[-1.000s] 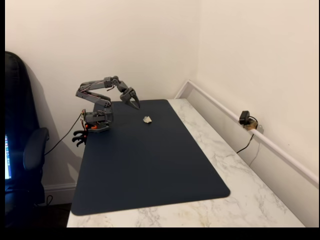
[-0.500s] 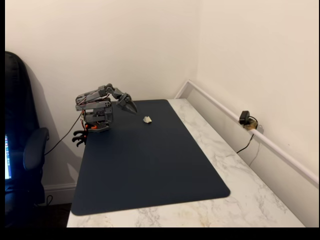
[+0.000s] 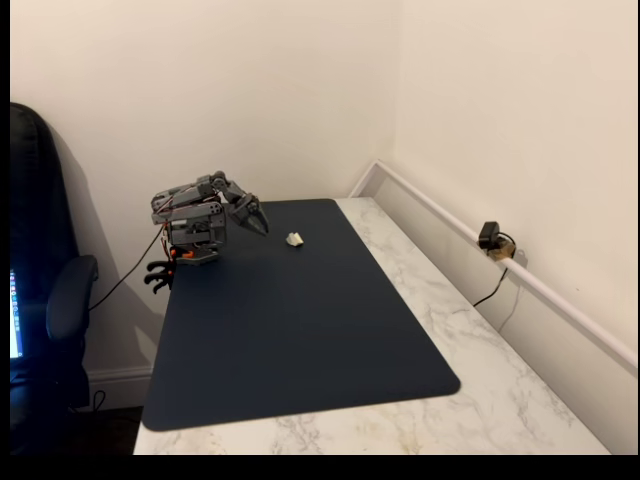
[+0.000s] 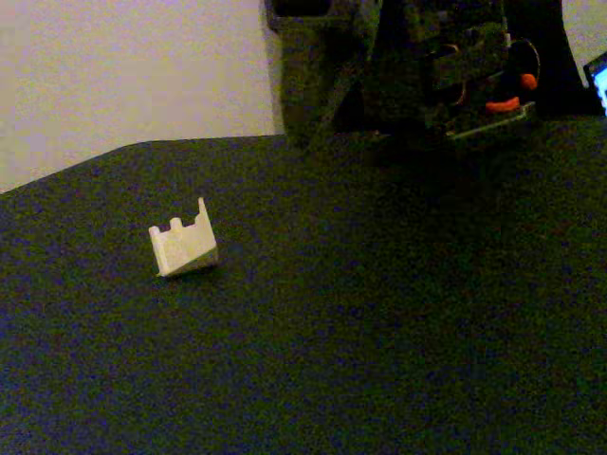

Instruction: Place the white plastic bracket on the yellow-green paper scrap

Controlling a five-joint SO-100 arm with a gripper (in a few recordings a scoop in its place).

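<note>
No brand, label or other writing can be read in either fixed view.

In a fixed view the grey arm (image 3: 195, 215) stands at the upper left corner of the dark blue mat (image 3: 290, 320), in the upper left part of the frame. Its gripper (image 3: 255, 222) points down and to the right, a little above the mat. The two fingers look slightly spread at the tips, but it is too small to say surely, so I cannot tell the state of the claw. Nothing is seen between the fingers.

The white plastic bracket (image 3: 295, 239) lies on the mat near the top edge, to the right of the gripper and apart from it. In the other fixed view the bracket (image 4: 183, 248) sits in the left middle of the frame, tilted on the dark surface, with small notches on its upper edge. The base of the arm (image 4: 446, 71) is at the top right there, dark, with an orange part.

Compared with one second ago, the arm has folded back and lower toward its base, and the gripper has moved away from the bracket to the left. The bracket has not moved.
</note>
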